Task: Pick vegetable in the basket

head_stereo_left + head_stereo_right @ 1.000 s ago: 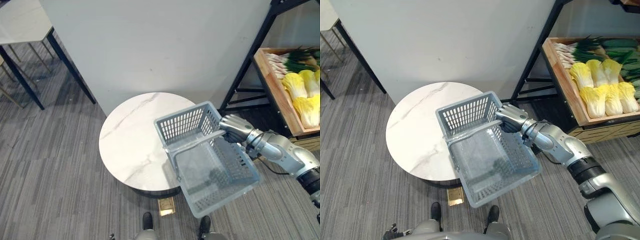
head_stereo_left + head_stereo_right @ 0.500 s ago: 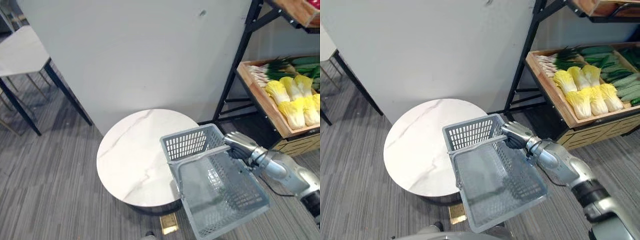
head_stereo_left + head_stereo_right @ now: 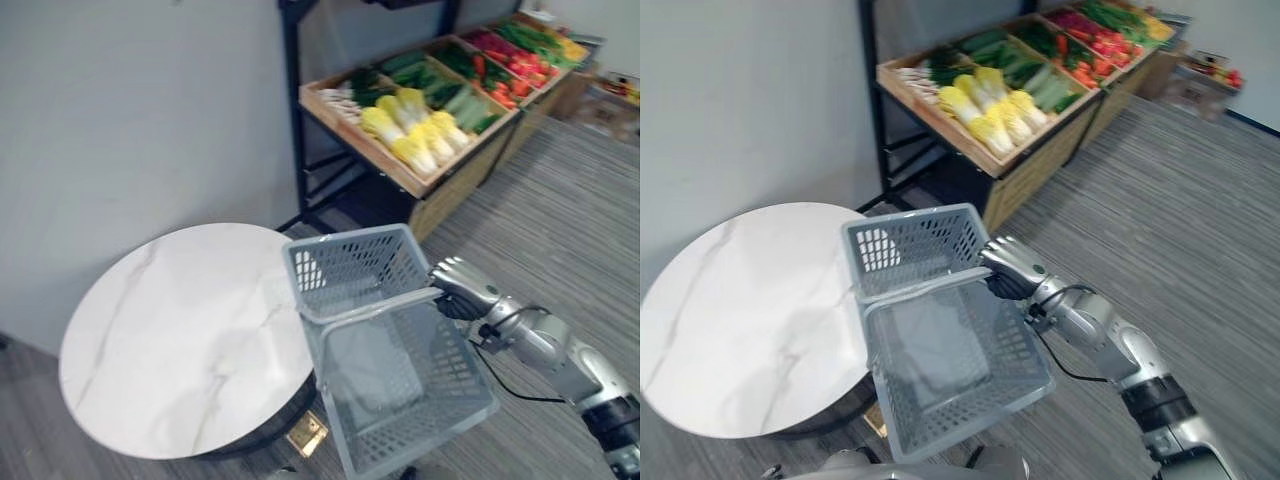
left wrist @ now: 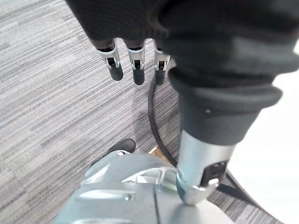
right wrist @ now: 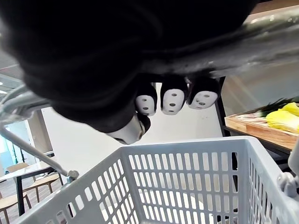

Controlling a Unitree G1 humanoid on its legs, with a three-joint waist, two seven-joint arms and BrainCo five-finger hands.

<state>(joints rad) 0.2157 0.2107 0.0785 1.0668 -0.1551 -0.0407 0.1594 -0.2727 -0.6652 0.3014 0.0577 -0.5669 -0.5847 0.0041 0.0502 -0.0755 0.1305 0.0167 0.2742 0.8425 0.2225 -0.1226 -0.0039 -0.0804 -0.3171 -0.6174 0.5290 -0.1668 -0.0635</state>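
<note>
Your right hand (image 3: 456, 287) has its fingers curled round the handle (image 3: 376, 304) of the grey basket (image 3: 349, 268), so the hand is closed on it and the basket hangs in the air from that grip. In the right wrist view the white fingertips (image 5: 170, 99) wrap under the bar, with the slotted basket wall below them.

The basket is tilted. Its far wall sits over the right edge of the round white marble worktop (image 3: 170, 330), and the rest of it reaches out past that edge above the striped grey floor (image 3: 560, 230).

The vegetables are well apart from the basket, in a sloping wooden crate (image 3: 395, 172) on a black rack beyond the worktop's far right edge. You can see a row of yellow cabbages (image 3: 415, 135) there, with green vegetables (image 3: 440, 85) next to them and red ones (image 3: 1087, 32) further along.

Your left hand (image 4: 135, 65) shows in its own wrist view with straight, relaxed fingers, holding nothing, hanging above the floor.
</note>
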